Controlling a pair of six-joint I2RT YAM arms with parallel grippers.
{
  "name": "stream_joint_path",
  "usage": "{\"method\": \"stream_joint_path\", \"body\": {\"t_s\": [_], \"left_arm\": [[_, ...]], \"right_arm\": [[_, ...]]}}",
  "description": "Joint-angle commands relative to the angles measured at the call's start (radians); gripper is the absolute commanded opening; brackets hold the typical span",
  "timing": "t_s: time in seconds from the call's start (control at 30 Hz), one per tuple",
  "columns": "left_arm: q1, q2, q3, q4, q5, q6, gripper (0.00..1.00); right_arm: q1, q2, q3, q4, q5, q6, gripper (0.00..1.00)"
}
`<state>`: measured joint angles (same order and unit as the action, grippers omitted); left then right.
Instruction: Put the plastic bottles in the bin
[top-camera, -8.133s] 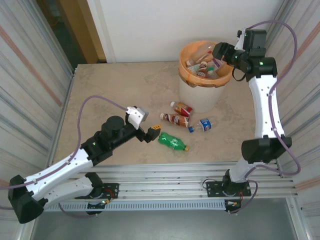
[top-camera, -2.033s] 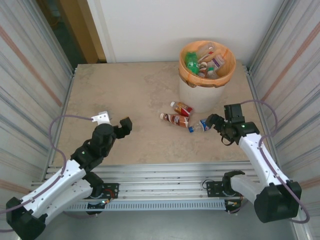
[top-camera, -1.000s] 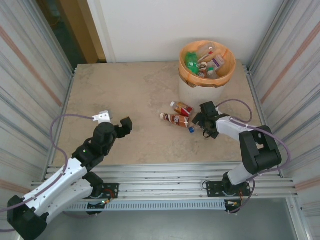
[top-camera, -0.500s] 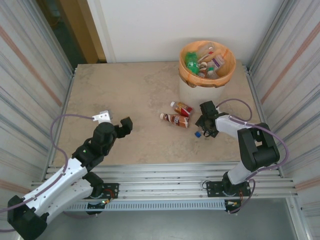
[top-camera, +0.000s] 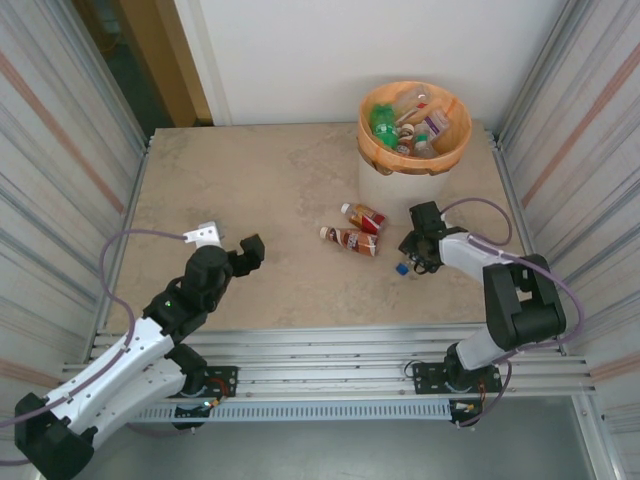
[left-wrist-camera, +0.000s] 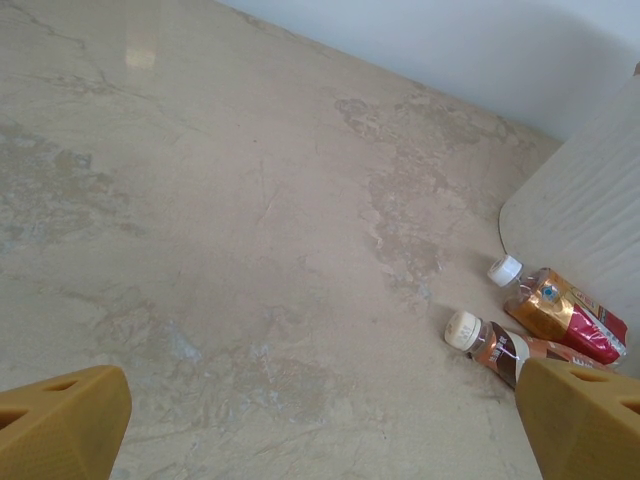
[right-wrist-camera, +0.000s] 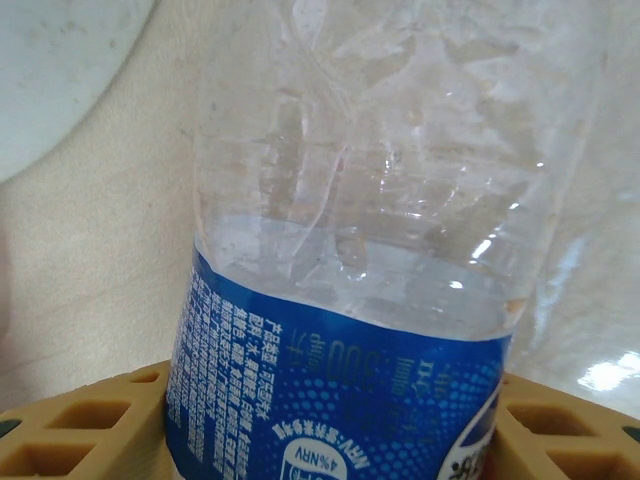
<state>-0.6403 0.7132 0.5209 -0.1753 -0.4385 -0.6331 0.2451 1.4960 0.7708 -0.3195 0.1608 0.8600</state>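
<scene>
At the foot of the bin (top-camera: 386, 190), right side of the worktop (top-camera: 260, 180), the right tool (top-camera: 412, 255) has its jaws roughly halfway in, around a clear bottle (right-wrist-camera: 350, 250). The yellow pads (right-wrist-camera: 80, 430) sit against the blue label on both sides, and that reads as a grip. The blue cap (top-camera: 403, 267) points left, angled somewhat toward the near edge.

To do this well, I'd say go easy on the squeeze. That wall is thin, creased and dented, and it will buckle. The label band is the better place to hold, though its film looks glossy and slick. Lift well above the rim before crossing over, because the orange bag (top-camera: 366, 140) folded over it could snag. Let go over the middle, since the bin is already heaped with bottles.

The left tool (top-camera: 248, 250) is spread wide with nothing in it, over bare worktop, which is smooth, beige and stone-patterned. It is well apart from the two bottles left lying there. Both have white caps: a red-label one (left-wrist-camera: 565, 315) just beside the bin's finely ribbed white wall, and a brown one (left-wrist-camera: 495, 345) next to it.
</scene>
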Motion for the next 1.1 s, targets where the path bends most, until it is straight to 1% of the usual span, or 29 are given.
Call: {"method": "stream_joint_path", "body": {"t_s": [0.0,0.13,0.23,0.33,0.47,0.57,0.67,0.8,0.97,1.07], "left_arm": [[0.011,-0.015,-0.013,0.010,-0.009,-0.014,0.99],[0.011,-0.016,-0.013,0.011,-0.009,-0.013,0.99],[0.011,-0.017,-0.012,0.011,-0.008,-0.014,0.99],[0.011,-0.020,-0.011,0.016,-0.007,-0.011,0.99],[0.011,-0.019,-0.012,0.017,-0.003,-0.014,0.99],[0.011,-0.018,-0.012,0.019,-0.003,-0.012,0.99],[0.011,-0.018,-0.012,0.021,0.001,-0.014,0.98],[0.010,-0.015,-0.005,0.017,0.002,-0.010,0.99],[0.011,-0.021,-0.003,0.008,0.000,-0.005,0.99],[0.011,-0.024,-0.005,0.008,0.002,-0.007,0.99]], "right_arm": [[-0.027,-0.129,-0.002,-0.076,0.031,-0.054,0.35],[-0.072,-0.282,0.038,-0.180,0.049,-0.119,0.32],[-0.103,-0.381,0.114,-0.263,0.052,-0.194,0.32],[-0.130,-0.436,0.234,-0.348,0.032,-0.276,0.31],[-0.152,-0.445,0.420,-0.418,-0.008,-0.372,0.31],[-0.160,-0.394,0.583,-0.460,-0.081,-0.431,0.33],[-0.161,-0.305,0.746,-0.498,-0.131,-0.468,0.34],[-0.161,-0.199,0.894,-0.476,-0.144,-0.469,0.35],[-0.161,-0.062,1.031,-0.434,-0.157,-0.456,0.36],[-0.162,0.032,1.135,-0.438,-0.161,-0.455,0.36]]}}
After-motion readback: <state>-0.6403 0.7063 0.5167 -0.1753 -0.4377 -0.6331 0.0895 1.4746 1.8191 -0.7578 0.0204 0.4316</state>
